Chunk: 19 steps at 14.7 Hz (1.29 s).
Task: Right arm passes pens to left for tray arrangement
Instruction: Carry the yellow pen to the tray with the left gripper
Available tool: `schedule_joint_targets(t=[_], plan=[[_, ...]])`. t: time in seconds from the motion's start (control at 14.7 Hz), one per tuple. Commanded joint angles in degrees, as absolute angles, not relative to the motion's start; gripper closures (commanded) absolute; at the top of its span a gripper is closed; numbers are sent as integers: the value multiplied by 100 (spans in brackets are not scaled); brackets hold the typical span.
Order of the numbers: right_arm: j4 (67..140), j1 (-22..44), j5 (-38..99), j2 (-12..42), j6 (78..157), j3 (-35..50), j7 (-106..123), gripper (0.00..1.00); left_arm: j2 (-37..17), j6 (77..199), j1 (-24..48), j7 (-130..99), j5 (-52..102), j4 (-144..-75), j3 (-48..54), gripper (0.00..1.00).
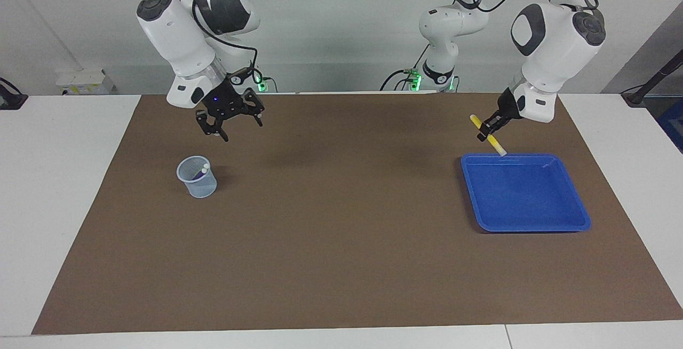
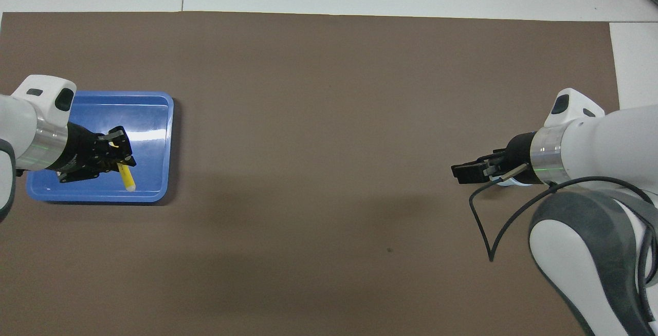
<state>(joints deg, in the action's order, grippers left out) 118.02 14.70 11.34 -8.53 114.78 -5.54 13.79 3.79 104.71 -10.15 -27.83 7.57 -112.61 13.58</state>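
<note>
Two arms raised. Left gripper (image 1: 487,129) clamped on tilted yellow pen (image 1: 489,135) over blue tray (image 1: 579,215). Right gripper (image 1: 230,125), jaws wide, above mesh cup (image 1: 198,178).

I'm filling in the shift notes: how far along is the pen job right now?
Done: the first handover, since the left gripper is shut on the yellow pen, tilted above the blue tray. In hand: setting that pen down; the tray holds no pens yet. Left: pale pen caps show in the mesh cup; the right gripper hangs open above the mat near it.
</note>
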Motion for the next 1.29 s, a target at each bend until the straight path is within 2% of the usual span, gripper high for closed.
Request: schedule_joint_targets(t=[0.0, 0.27, 0.61, 0.82, 1.02, 1.22], plan=[[11821, 1336, 617, -835, 11505, -519, 1477, 1, 212, 10485, -1300, -1990, 230, -11145, 1424, 100], [12102, 1143, 106, -826, 11960, -510, 1485, 1, -131, 10476, -1827, -346, 44, -10776, 1424, 100], [12401, 976, -88, -668, 12506, -519, 1485, 3, -387, 10961, -2416, 140, -404, -10977, 1433, 100], [12436, 897, -132, -537, 12638, -519, 1477, 4, -457, 11284, -2461, 386, -404, -11276, 1424, 100], [12576, 774, -141, -405, 12884, -519, 1477, 5, -684, 11880, -2768, 1228, -422, -11215, 1389, 100], [12683, 747, -298, -308, 13087, -519, 1468, 7, -956, 12102, -2567, 1283, -413, -11197, 1389, 100]])
